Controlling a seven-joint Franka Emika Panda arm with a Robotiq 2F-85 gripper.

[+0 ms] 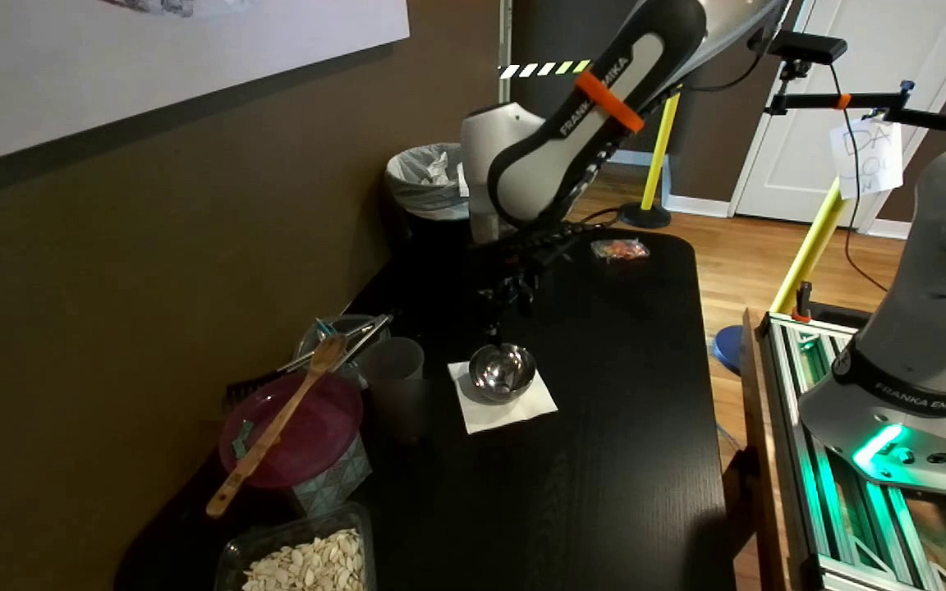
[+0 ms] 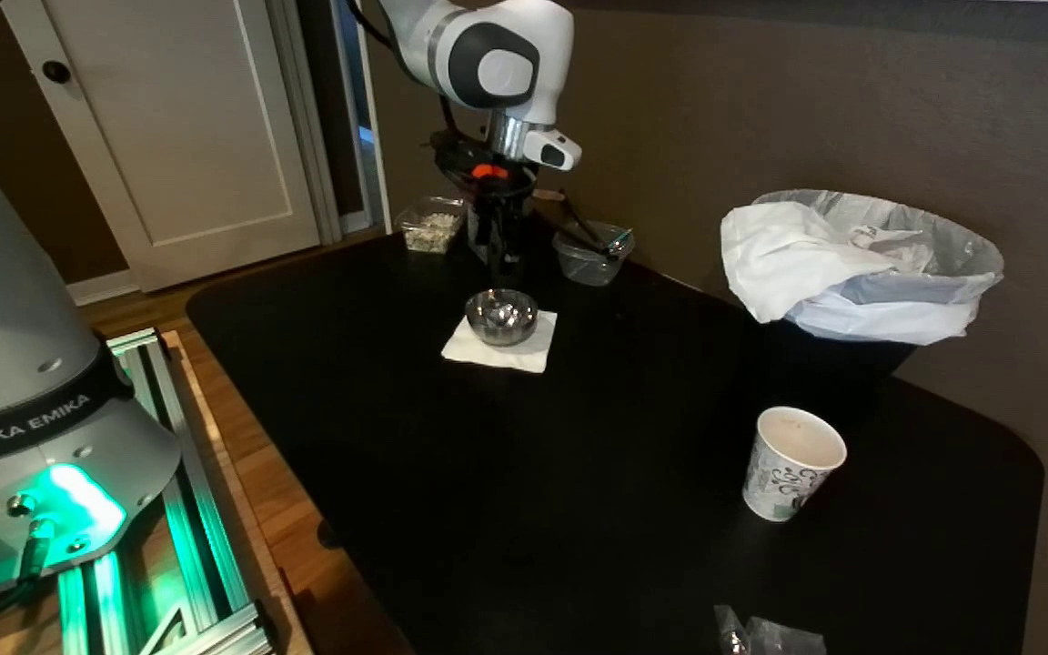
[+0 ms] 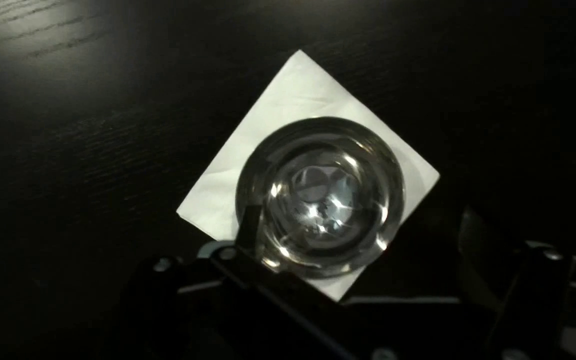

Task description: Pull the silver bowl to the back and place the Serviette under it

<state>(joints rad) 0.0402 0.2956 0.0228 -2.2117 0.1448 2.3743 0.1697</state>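
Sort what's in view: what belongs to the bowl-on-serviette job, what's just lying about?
Job:
silver bowl
serviette, under the bowl
jaws, open

Lying about:
paper cup
lined bin
magenta bowl
wooden utensil, across that bowl
seed tub
small packet

In an exterior view, a spoon [image 1: 282, 421] is crossing a pink dish [image 1: 319, 435], left; seeds [image 1: 313, 565] are sitting near, a bin [image 1: 424, 203] standing far.

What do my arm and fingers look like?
The arm is white and rounded with dark panels, FRANKA EMIKA lettering and an orange band. A dark cable runs beside it, and a green light glows on its base. The fingers are black and jointed, with small silvery pins.
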